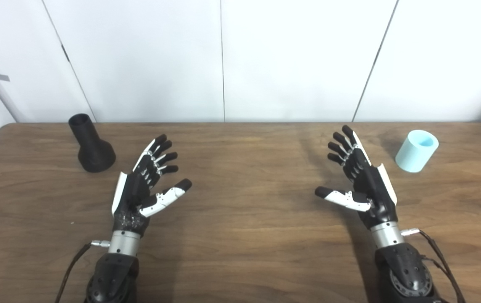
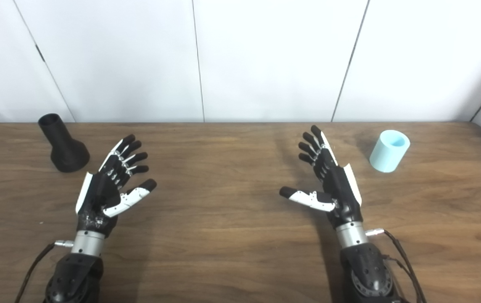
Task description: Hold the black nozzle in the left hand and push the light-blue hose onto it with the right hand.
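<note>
Nothing is grasped yet: the left hand (image 1: 146,185) and right hand (image 1: 360,176) hover empty with fingers spread over the tabletop (image 1: 244,235), so next each reaches outward, left to the nozzle (image 1: 91,145) standing far-left, right to the hose (image 1: 417,150) far-right.
</note>
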Controlling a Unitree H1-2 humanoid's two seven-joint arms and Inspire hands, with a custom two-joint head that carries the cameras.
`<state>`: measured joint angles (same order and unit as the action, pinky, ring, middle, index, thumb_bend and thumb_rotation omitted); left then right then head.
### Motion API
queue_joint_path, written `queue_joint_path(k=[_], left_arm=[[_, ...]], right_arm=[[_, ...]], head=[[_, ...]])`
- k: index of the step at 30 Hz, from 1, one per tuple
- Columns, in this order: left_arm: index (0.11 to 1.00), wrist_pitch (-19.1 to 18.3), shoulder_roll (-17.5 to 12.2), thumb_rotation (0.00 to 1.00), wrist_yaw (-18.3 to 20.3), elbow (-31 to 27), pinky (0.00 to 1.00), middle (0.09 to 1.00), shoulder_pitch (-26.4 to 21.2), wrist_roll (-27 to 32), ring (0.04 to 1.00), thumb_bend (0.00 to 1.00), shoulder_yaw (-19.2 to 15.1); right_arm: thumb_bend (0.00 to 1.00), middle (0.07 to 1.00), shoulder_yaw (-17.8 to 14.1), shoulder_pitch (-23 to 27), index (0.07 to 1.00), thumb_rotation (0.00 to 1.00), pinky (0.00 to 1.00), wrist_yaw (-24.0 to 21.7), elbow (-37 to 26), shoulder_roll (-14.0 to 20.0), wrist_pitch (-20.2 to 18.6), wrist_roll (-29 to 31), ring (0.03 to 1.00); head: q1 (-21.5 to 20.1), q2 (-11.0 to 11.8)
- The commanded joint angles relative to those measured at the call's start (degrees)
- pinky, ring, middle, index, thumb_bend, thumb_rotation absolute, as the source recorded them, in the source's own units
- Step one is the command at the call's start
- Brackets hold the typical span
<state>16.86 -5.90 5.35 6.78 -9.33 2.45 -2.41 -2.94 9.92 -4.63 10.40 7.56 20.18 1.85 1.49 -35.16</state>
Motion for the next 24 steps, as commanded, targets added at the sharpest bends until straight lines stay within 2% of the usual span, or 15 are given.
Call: queue_joint_path(k=[1,12,14,16,17,19,21,23,24], left_arm=[[0.934,1.1,0.1,0.20,-0.2,0.6,0.74,0.910,1.2,0.1,0.833,0.75,0.1],[0.935,0.9,0.1,0.22,-0.5,0.9,0.72,0.910,1.2,0.5,0.827,0.75,-0.4],[0.934,1.1,0.4,0.22,-0.6,1.1,0.72,0.908,1.2,0.4,0.825,0.76,-0.3],[0.931,1.7,1.1,0.21,-1.0,1.6,0.72,0.904,1.1,-0.4,0.823,0.76,0.2],[0.929,2.3,1.4,0.20,-1.2,2.4,0.73,0.904,1.0,-0.9,0.828,0.75,0.4],[0.924,3.6,2.6,0.18,-1.8,4.6,0.74,0.909,0.6,-1.9,0.833,0.74,1.0],[0.919,4.0,3.6,0.18,-2.3,5.3,0.74,0.904,0.4,-2.7,0.828,0.76,1.6],[0.929,3.9,4.5,0.20,-2.9,5.0,0.71,0.904,0.6,-3.6,0.830,0.77,2.1],[0.930,3.9,4.8,0.20,-3.1,4.8,0.71,0.904,0.6,-3.9,0.831,0.76,2.3]], right_arm=[[0.91,0.922,-0.1,-1.5,0.952,0.28,0.83,-0.1,1.1,0.7,0.5,-0.1,0.880],[0.91,0.925,0.0,-1.4,0.954,0.27,0.82,0.1,0.8,0.7,0.2,-0.4,0.873],[0.91,0.925,-0.1,-1.5,0.954,0.26,0.83,-0.2,0.8,0.9,0.2,0.0,0.870],[0.91,0.926,-0.4,-1.6,0.957,0.27,0.83,-1.1,1.6,1.8,0.9,1.1,0.873],[0.91,0.928,-0.6,-1.6,0.962,0.28,0.83,-1.8,2.2,2.3,1.5,1.9,0.877],[0.87,0.939,-1.1,-1.2,0.976,0.27,0.85,-3.5,5.4,3.8,4.2,3.8,0.895],[0.85,0.947,-1.4,-1.0,0.980,0.25,0.86,-4.4,6.9,4.7,5.5,4.7,0.909],[0.84,0.938,-1.7,-1.2,0.975,0.25,0.81,-4.6,6.0,4.8,4.9,5.2,0.882],[0.84,0.936,-1.7,-1.6,0.974,0.24,0.80,-4.3,4.0,4.6,2.8,5.3,0.877]], head=[[0.0,-0.1],[0.5,-0.2],[2.5,0.0],[9.9,1.5],[10.8,1.7],[16.9,3.6],[19.0,4.5],[20.0,5.1],[20.5,5.3]])
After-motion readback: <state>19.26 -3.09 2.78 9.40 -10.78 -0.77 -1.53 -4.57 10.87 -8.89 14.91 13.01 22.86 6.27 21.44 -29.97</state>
